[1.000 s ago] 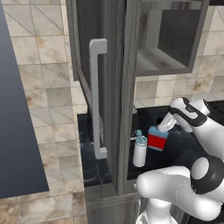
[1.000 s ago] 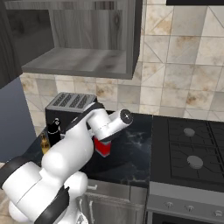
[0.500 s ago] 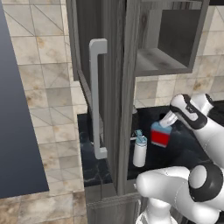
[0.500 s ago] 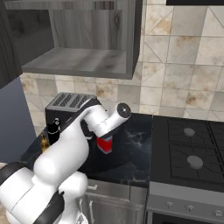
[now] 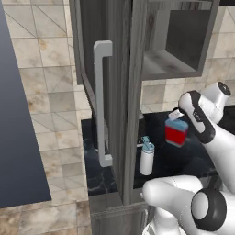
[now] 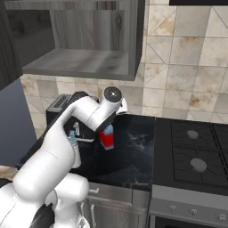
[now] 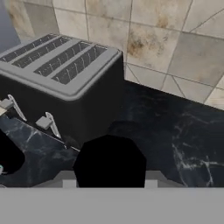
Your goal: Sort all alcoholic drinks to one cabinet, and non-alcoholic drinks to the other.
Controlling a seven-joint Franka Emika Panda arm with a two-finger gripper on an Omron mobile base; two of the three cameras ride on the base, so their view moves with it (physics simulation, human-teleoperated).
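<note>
The red bottle (image 5: 176, 133) has risen since a second ago: it then sat low by the counter (image 6: 133, 156), and now it hangs clear above the dark marble, carried up by the arm. The jaws are clenched on it near the cap; in the hand view the black cap (image 7: 109, 164) sits right between the finger tips. The gripper (image 5: 176, 114) shows at the bottle's top in the left base view, and in the right base view the red bottle (image 6: 106, 137) hangs under the wrist.

This reads as the lift after the grasp, with the carry to a cabinet not yet begun. The open wall cabinet (image 5: 170, 64) stands above and behind the bottle, its shelf bare where it can be seen, and the tall door with the pale bar handle (image 5: 103, 103) hangs open on the left.

The white bottle with the teal lid (image 5: 146, 157) stands near the counter's front edge, just beside the door's edge, untouched. The toaster (image 7: 61, 87) stands toward the counter's back, against the tiled wall.
</note>
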